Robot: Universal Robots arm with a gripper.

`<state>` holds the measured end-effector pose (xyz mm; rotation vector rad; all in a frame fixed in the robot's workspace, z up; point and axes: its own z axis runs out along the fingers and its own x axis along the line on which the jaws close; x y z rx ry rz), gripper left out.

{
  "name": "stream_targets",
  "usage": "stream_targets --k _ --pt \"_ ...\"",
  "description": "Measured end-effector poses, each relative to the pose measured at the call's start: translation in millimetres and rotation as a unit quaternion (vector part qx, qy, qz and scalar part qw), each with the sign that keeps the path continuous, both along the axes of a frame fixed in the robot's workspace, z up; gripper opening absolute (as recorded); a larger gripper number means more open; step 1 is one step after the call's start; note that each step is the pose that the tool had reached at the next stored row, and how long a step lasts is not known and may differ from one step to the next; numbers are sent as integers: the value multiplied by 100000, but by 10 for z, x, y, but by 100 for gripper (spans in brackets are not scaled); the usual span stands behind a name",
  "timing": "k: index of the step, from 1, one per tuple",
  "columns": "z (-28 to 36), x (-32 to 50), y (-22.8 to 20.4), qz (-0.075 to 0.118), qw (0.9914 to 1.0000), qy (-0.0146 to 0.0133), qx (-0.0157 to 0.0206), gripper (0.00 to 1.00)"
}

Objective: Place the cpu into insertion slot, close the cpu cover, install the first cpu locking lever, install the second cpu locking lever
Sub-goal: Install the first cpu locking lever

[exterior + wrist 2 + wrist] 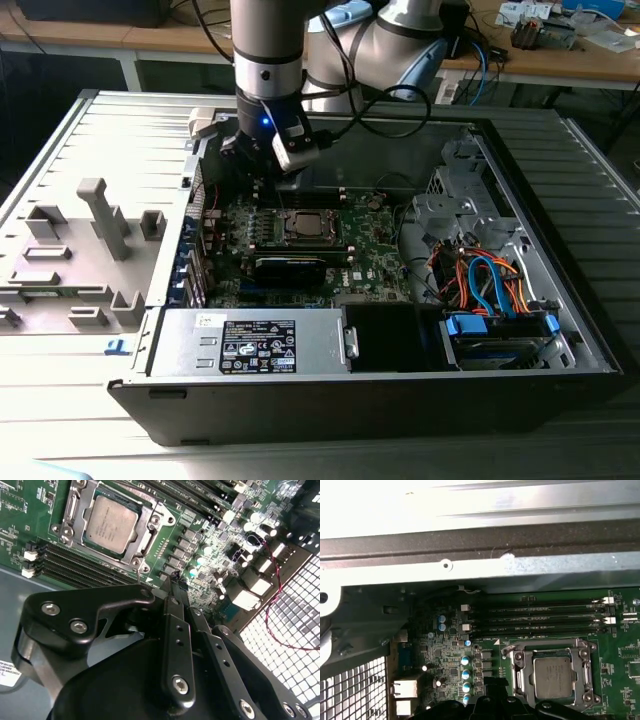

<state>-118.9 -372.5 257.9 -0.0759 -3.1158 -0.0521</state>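
The cpu (110, 524) lies flat in the insertion slot (88, 541) on the green board, its grey metal top showing. The cpu cover (152, 529) lies down around it as a silvery frame. A thin lever rod (138, 574) sticks out past the socket's corner, close to my fingertips. My gripper (174, 580) hovers over the board beside the socket, shut, with nothing seen between its black fingers. In the exterior view the gripper (258, 178) hangs just off the socket (305, 225), toward the exterior view's left. The first wrist view has the cpu (552, 677) with the cover's frame (584, 672) around it.
Long black memory slots (540, 620) run beside the socket. A black card (290, 268) sits in front of it. The case's metal wall (480, 565) rises close by. Coloured cables (485, 280) and a drive bay fill the exterior view's right. A grey fixture tray (75, 250) stands outside the case.
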Motion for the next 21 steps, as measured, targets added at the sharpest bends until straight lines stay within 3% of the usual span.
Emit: stream_targets --k 4,9,12,15,21 --pt "0 -38 40 -1 100000 1 -2 11" --pt "0 -55 120 282 100000 4 -2 11" --pt "-2 -55 207 1420 99990 3 -3 11" --pt "-4 -55 217 2973 99956 0 2 11" --pt "-11 -47 218 3130 99951 -3 7 11"
